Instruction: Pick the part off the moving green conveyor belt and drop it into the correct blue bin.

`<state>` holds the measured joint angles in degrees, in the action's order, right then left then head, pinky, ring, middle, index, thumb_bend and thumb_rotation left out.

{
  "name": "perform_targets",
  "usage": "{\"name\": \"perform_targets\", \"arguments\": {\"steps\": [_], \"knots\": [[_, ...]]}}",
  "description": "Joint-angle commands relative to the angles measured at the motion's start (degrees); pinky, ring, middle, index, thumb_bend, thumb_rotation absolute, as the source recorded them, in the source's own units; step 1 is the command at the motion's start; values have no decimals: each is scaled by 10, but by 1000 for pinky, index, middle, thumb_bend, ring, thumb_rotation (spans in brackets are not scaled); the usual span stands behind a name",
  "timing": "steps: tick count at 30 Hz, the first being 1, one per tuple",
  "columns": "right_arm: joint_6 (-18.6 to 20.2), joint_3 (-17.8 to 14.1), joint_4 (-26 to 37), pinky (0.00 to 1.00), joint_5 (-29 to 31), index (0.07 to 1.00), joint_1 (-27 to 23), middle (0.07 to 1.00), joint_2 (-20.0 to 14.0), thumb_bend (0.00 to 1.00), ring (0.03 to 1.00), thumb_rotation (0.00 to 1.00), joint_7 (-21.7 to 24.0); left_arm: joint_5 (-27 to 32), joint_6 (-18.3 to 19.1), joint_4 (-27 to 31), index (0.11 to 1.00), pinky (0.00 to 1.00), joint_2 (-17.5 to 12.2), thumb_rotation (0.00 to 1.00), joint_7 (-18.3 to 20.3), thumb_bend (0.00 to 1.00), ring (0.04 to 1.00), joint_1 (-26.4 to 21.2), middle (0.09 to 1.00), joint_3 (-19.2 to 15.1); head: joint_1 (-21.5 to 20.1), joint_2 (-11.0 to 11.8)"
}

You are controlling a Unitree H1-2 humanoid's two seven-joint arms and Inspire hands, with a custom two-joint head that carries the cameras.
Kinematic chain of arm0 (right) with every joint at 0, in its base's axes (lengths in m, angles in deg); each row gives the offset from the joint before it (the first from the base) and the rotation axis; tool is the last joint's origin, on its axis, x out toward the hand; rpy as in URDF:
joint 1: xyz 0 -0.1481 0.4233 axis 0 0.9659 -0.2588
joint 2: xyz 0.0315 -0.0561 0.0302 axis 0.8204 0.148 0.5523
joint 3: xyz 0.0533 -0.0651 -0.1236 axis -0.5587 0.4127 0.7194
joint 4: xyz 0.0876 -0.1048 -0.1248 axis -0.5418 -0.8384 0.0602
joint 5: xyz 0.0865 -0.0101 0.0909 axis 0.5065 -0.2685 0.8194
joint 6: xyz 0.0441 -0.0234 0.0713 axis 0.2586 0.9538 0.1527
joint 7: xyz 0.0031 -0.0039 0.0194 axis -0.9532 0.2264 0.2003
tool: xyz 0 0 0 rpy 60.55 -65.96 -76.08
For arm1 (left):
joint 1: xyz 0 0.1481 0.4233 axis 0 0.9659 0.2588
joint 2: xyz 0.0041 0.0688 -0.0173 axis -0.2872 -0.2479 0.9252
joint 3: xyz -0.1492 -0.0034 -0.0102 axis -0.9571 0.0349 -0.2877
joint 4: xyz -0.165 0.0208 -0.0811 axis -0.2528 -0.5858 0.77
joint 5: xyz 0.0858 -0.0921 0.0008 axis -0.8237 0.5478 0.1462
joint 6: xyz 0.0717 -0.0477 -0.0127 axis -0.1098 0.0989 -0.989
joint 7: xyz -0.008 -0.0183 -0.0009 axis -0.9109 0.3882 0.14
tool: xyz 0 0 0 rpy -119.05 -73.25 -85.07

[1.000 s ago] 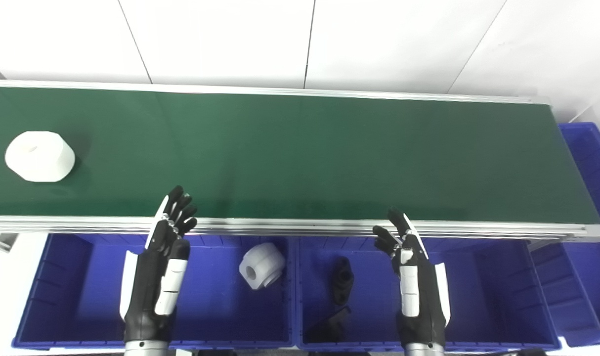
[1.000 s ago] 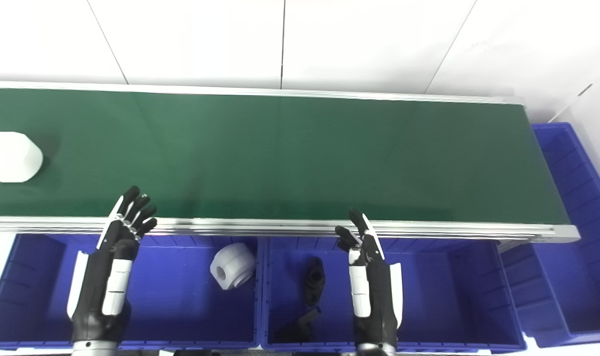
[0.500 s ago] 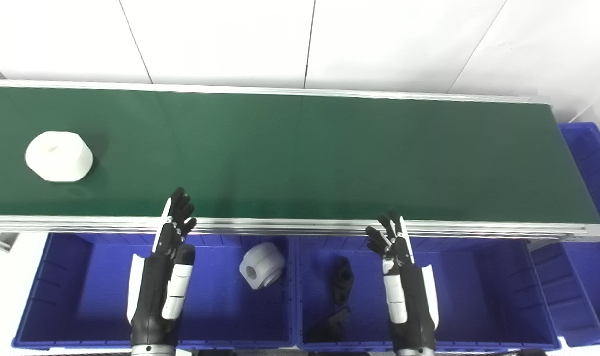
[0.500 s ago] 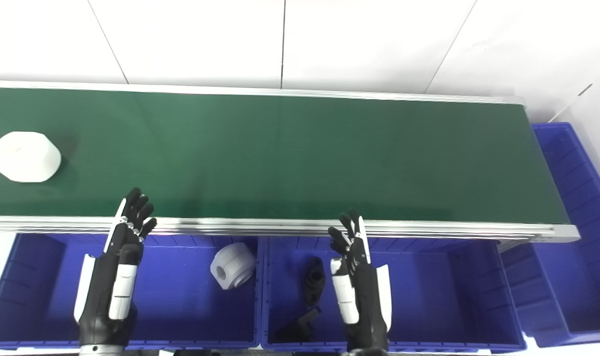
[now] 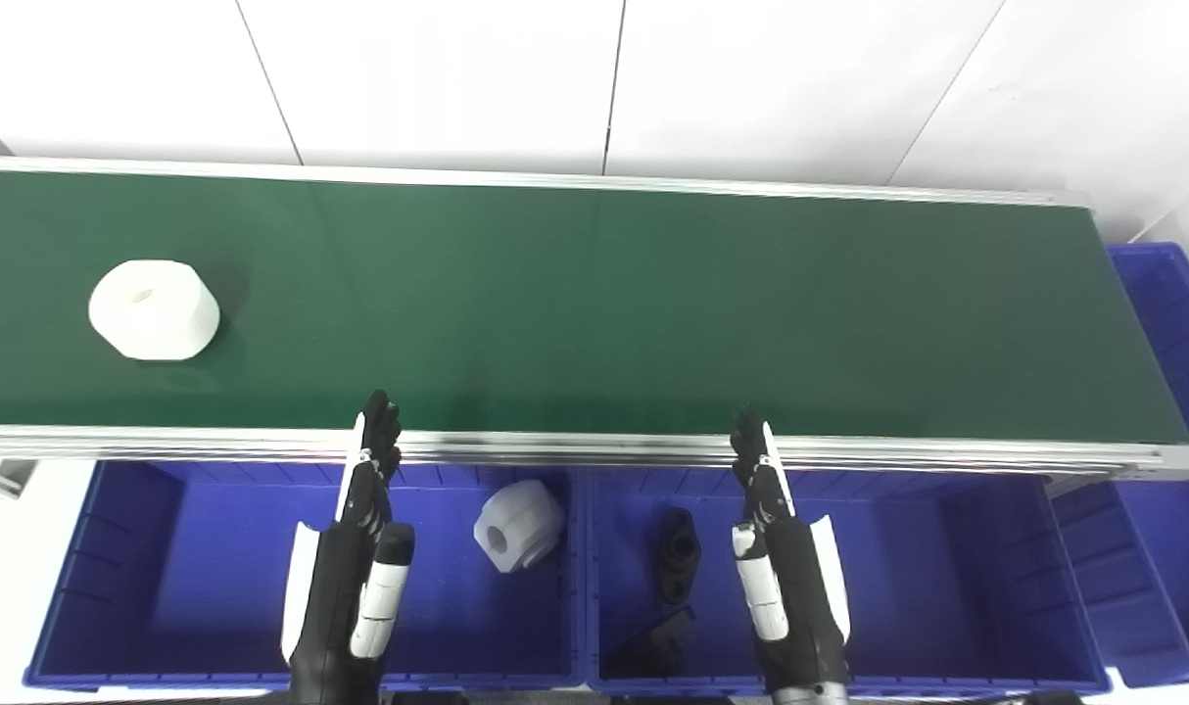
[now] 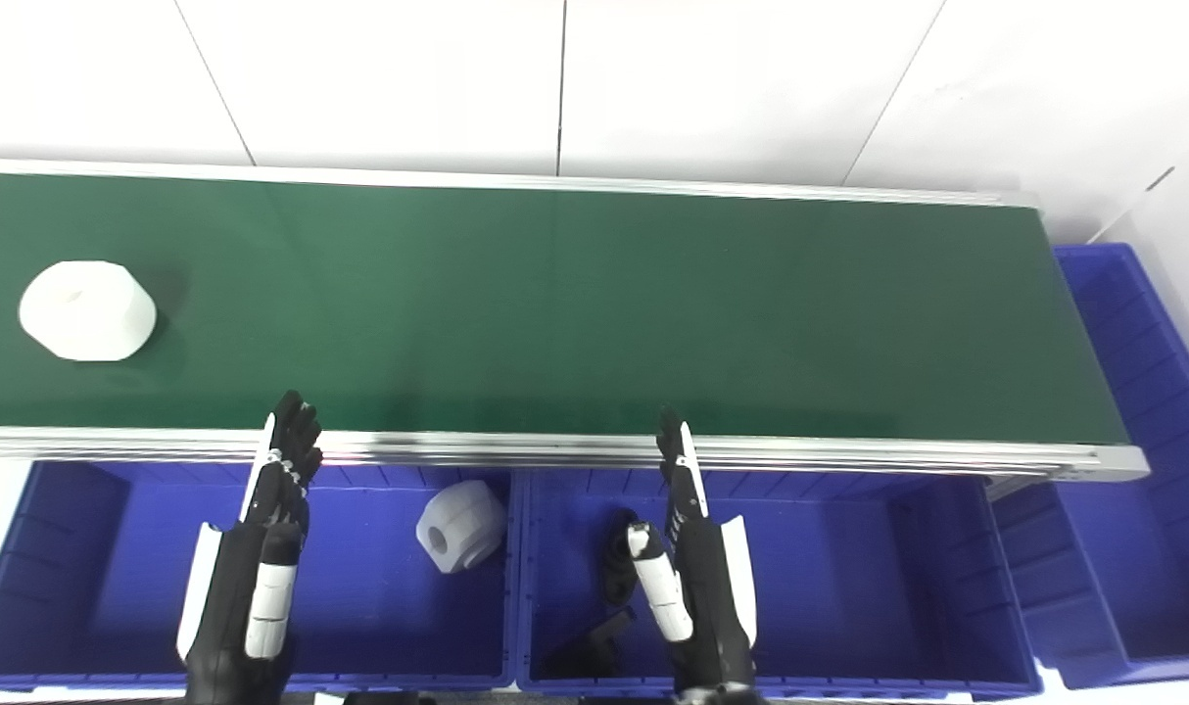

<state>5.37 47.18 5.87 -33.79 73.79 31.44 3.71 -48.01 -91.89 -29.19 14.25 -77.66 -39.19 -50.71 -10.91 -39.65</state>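
A white chunky part (image 5: 154, 308) with a hole in its top rides on the green conveyor belt (image 5: 594, 304) at the far left. My left hand (image 5: 355, 563) is raised edge-on over the left blue bin (image 5: 115, 578), fingers straight and empty, well right of and nearer than the part. My right hand (image 5: 781, 568) is held the same way over the middle blue bin (image 5: 967, 578), open and empty. Both hands' fingertips reach the belt's near rail.
A white part (image 5: 518, 524) lies in the left bin and black parts (image 5: 679, 553) lie in the middle bin. A third blue bin (image 5: 1177, 333) stands past the belt's right end. An aluminium rail (image 5: 594, 450) edges the belt's near side.
The white part has travelled rightward along the belt. Both hands have drawn inward toward each other and turned edge-on, with fingers straightened.
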Motion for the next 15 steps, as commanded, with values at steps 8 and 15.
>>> {"name": "perform_targets", "arguments": {"steps": [8,15], "knots": [[-72,-18,-43,965,29,1000,-3,1000,-11,806,998,1000,2,0,-66,-44,1000,993,12,970,-14,707,998,-3,1000,1,44,31],[-70,-36,-50,999,54,1000,-7,1000,-28,813,999,1000,13,-39,-88,-74,1000,946,34,907,-33,672,990,-3,1000,9,97,44]]}}
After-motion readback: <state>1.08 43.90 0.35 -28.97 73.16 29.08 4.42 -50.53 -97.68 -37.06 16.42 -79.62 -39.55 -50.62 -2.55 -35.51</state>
